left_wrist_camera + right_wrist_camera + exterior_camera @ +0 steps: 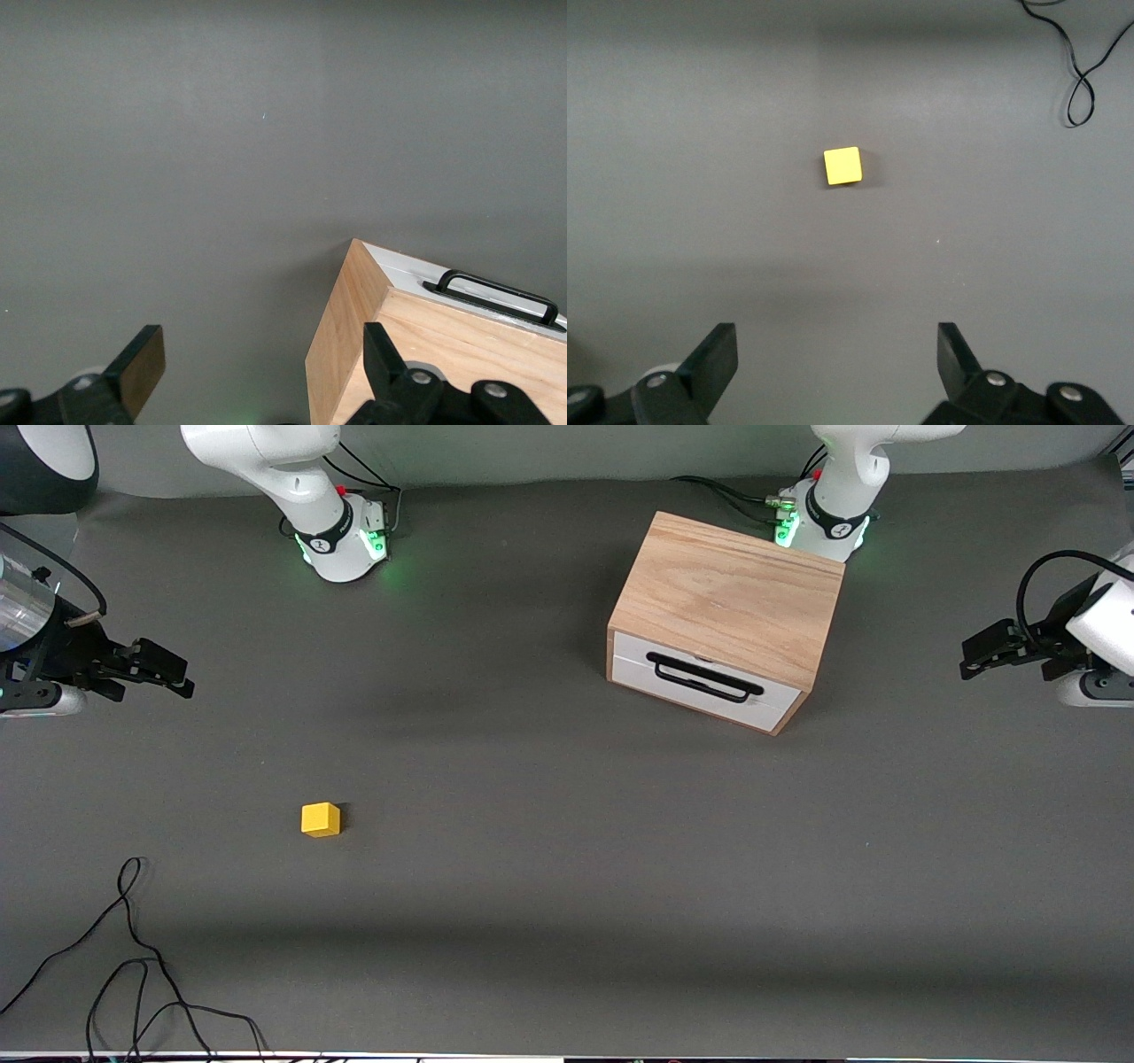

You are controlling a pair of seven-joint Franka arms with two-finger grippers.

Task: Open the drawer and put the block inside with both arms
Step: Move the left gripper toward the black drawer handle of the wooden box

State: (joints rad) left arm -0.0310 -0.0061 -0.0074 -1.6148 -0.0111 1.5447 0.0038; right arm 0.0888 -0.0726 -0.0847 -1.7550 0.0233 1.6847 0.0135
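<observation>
**Grey desk, both arms waiting wide**

Desk [567, 921] carries the cabinet [731, 598], its drawer [704, 680] shut, toward the left arm's end. Left pincer [257, 372] and right pincer [837, 363] gape empty. Block [320, 819] lies nearer the camera. Hook the handle [704, 677] squarely; pull straight.
</observation>
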